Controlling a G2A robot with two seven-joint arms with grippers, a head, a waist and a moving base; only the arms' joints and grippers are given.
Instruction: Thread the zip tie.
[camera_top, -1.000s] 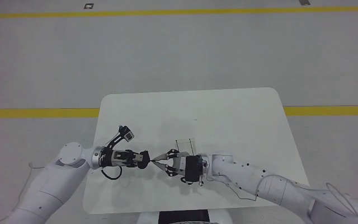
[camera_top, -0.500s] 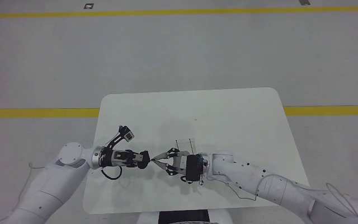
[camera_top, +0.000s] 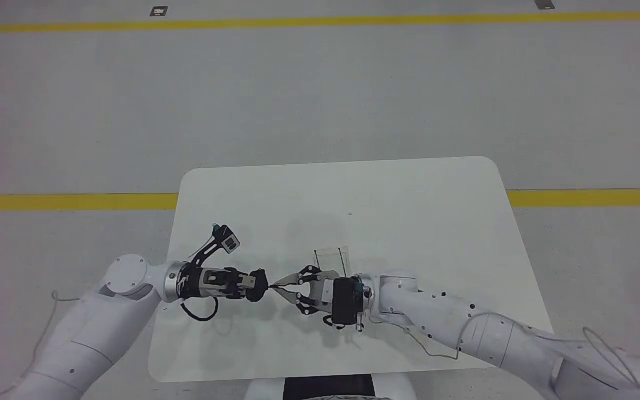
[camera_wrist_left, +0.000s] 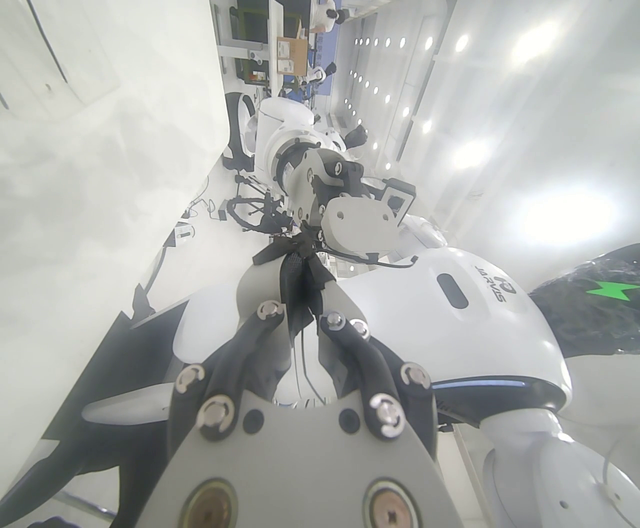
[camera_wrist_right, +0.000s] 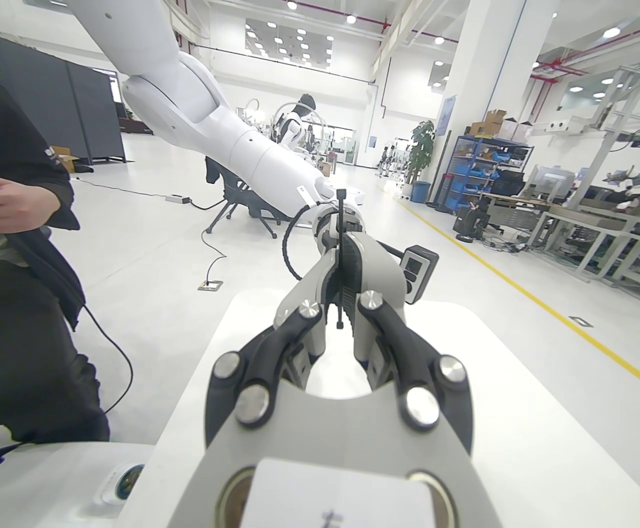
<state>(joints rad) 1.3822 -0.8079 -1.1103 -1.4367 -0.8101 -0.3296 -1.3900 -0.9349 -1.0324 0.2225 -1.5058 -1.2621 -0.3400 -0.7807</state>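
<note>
The 2 grippers meet tip to tip above the robot's side of the white table (camera_top: 420, 200). The right gripper (camera_wrist_right: 341, 250) is narrowed onto the black zip tie (camera_wrist_right: 341, 212), whose head and tail stick out past its pads. The left gripper (camera_wrist_left: 299, 262) is drawn tight together; I cannot tell whether it grips the tie.

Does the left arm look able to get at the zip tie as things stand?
Probably yes: the left end effector sits tip to tip with the right end effector pinching the zip tie, with nothing between them.
</note>
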